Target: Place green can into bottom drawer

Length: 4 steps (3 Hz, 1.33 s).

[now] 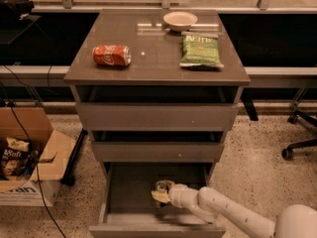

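The bottom drawer (124, 192) is pulled out, its front panel (148, 230) at the lower edge of the view. My white arm reaches in from the lower right. My gripper (160, 192) is inside the drawer, near its middle, shut on the green can (161, 186). Only the can's silver top and a bit of its dark side show. The can stands upright, low over the drawer floor. I cannot tell whether it touches the floor.
On the cabinet top lie a red cola can (112, 55) on its side, a green chip bag (200, 49) and a white bowl (180, 20). The two upper drawers (156, 116) are slightly open. A cardboard box (27, 157) stands at the left, an office chair base (297, 148) at the right.
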Each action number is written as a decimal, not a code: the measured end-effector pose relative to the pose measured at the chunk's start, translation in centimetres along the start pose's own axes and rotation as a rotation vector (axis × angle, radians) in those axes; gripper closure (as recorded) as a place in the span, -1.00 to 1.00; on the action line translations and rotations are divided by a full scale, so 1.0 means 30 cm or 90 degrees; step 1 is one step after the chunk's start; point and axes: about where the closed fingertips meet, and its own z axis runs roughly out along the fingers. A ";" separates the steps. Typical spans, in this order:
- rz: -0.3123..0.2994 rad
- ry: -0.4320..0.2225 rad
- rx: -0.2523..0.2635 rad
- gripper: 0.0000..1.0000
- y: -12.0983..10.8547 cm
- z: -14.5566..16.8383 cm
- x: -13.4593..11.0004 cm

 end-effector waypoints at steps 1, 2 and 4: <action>0.002 0.019 0.009 0.61 -0.054 0.055 0.089; 0.006 0.029 0.015 0.14 -0.089 0.080 0.134; 0.006 0.028 0.011 -0.94 -0.076 0.089 0.130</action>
